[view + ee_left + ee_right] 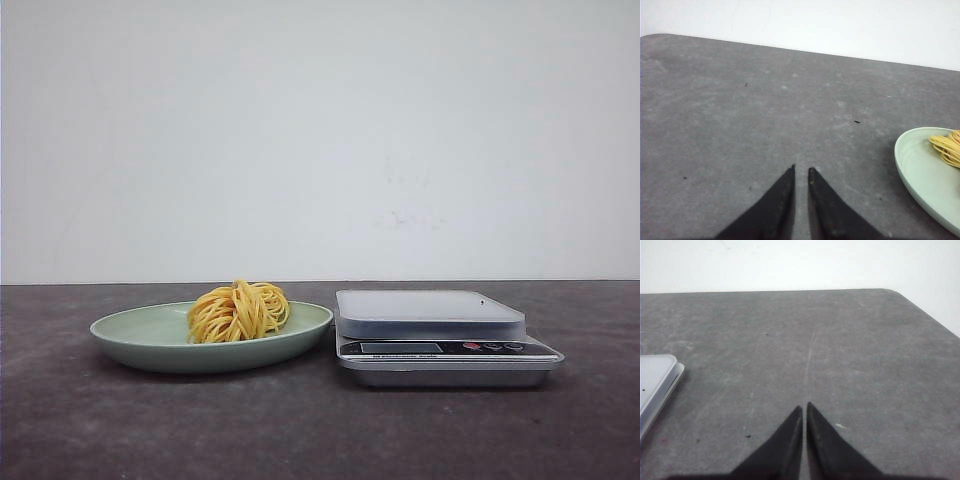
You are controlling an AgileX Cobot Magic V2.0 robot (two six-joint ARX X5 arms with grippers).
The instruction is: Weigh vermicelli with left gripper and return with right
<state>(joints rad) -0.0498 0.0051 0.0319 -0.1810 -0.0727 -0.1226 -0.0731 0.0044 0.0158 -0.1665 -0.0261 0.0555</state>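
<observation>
- Front view: the vermicelli, a yellow coiled nest, lies in a pale green plate on the dark grey table. Just beside the plate, on its right, stands a silver kitchen scale with nothing on its platform. Neither arm appears in this view.
- Left wrist view: the left gripper hangs over bare table, its two black fingers almost pressed together, only a thin slit between the tips, and nothing between them. The plate's rim and a few noodle strands show at the edge, so the nest is near but to one side of the fingers.
- Right wrist view: the right gripper has its fingers nearly touching and holds nothing. A corner of the scale shows at the side.
- Judgement: the picking has not begun. To do it well, the left fingers should spread wide first, come down over the middle of the nest, and close gently, because brittle strands may break or slip out.
</observation>
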